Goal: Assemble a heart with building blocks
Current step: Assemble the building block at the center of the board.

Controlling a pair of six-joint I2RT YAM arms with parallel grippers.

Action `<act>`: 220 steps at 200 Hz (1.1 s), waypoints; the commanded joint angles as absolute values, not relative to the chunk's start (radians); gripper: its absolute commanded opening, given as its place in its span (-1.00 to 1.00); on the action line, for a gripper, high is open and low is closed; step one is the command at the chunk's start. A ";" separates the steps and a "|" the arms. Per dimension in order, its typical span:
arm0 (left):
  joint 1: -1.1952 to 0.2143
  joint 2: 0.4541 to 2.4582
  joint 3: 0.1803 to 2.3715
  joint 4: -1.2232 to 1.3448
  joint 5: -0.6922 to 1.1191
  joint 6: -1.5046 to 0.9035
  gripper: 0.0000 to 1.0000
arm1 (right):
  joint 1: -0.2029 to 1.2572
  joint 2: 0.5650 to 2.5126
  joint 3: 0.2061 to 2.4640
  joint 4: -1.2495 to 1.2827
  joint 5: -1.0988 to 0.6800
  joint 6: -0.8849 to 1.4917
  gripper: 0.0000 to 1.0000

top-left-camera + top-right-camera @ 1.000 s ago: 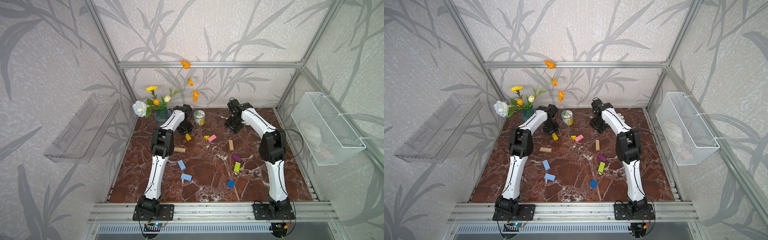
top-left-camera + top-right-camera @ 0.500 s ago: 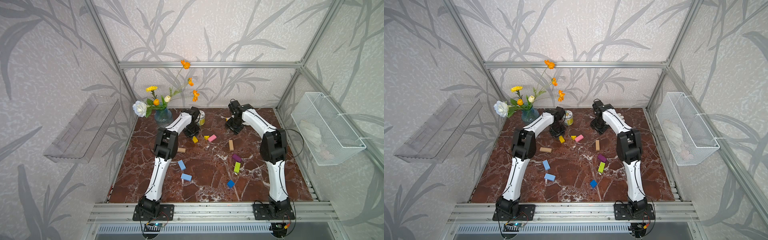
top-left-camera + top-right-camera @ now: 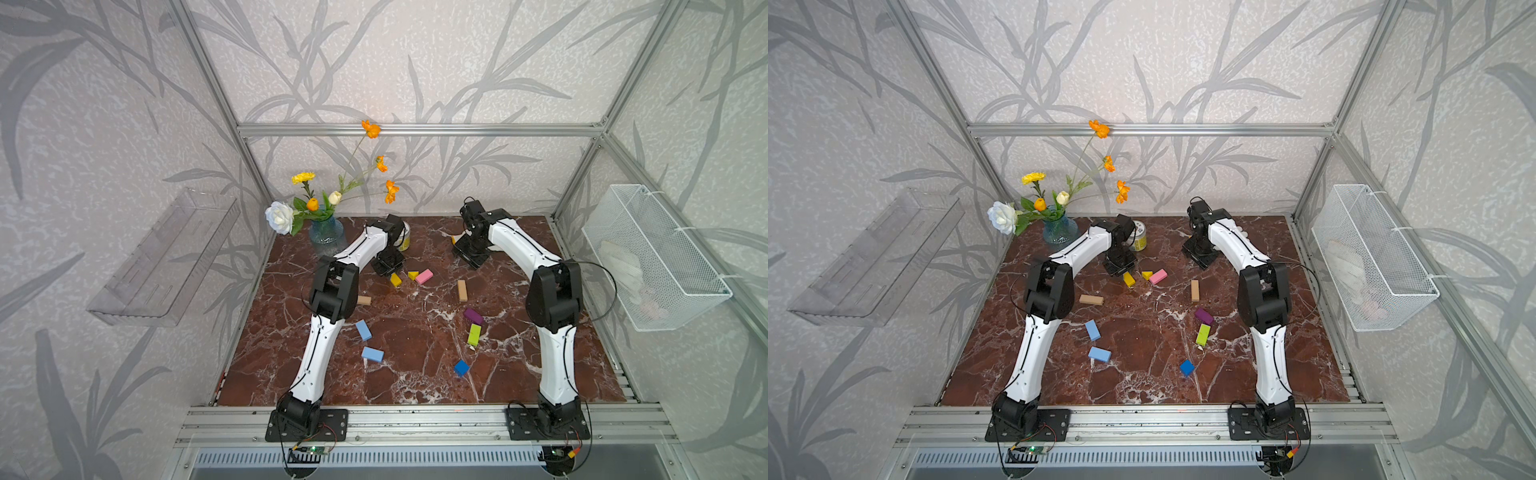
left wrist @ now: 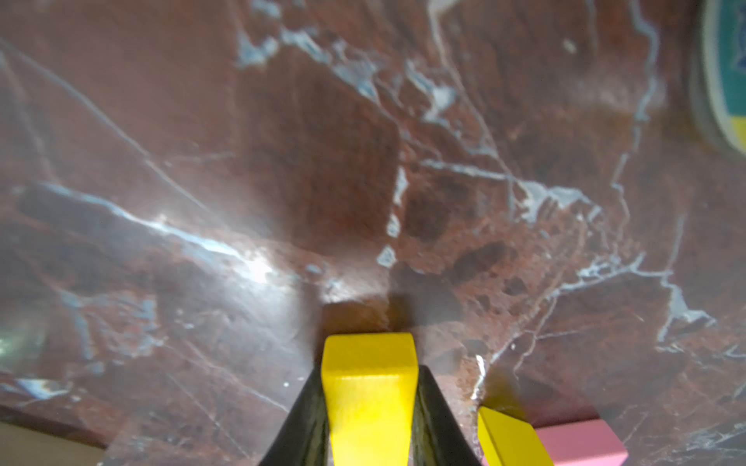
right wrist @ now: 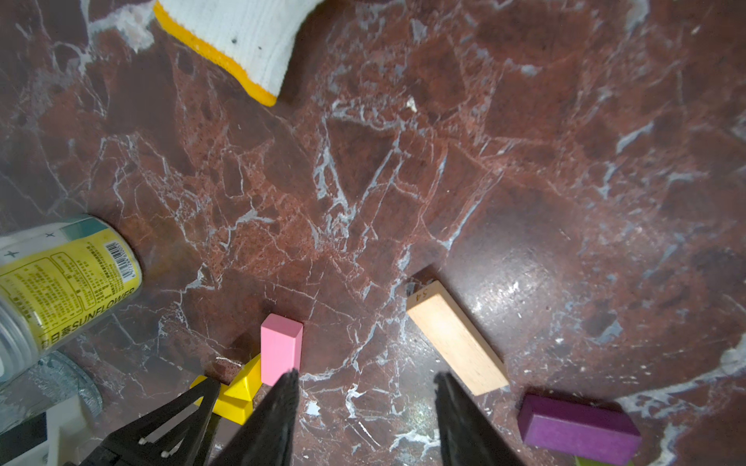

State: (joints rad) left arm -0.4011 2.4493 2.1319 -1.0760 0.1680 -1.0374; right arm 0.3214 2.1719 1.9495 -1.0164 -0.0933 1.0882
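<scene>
Progress: early, as I judge it; no heart stands on the table yet, and the blocks lie loose, mostly well apart.
Left claw: clamped on a yellow block, low over the marble; whether the block touches the surface I cannot tell.
Right claw: jaws apart with nothing between them, above bare marble between the pink block and a tan block.
Nearest start: the pink block touches a small yellow wedge, just beside the held one.
Scattered: second tan block, purple block, lime block, dark blue block, two light blue blocks.
Left to do: probably set the held block by the pink pair, then gather the other seven into a closed outline.
Not part: tin, glove.
</scene>
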 commanded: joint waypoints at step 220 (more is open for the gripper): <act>-0.455 2.577 2.135 -1.080 0.162 -1.192 -0.49 | 0.282 2.079 1.854 -0.978 -0.120 1.062 0.10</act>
State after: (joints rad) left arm -0.4343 2.4664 2.1635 -1.0637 0.1680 -1.1591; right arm 0.2882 2.1235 1.8687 -0.9833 -0.1146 1.0687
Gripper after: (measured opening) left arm 0.298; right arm 0.551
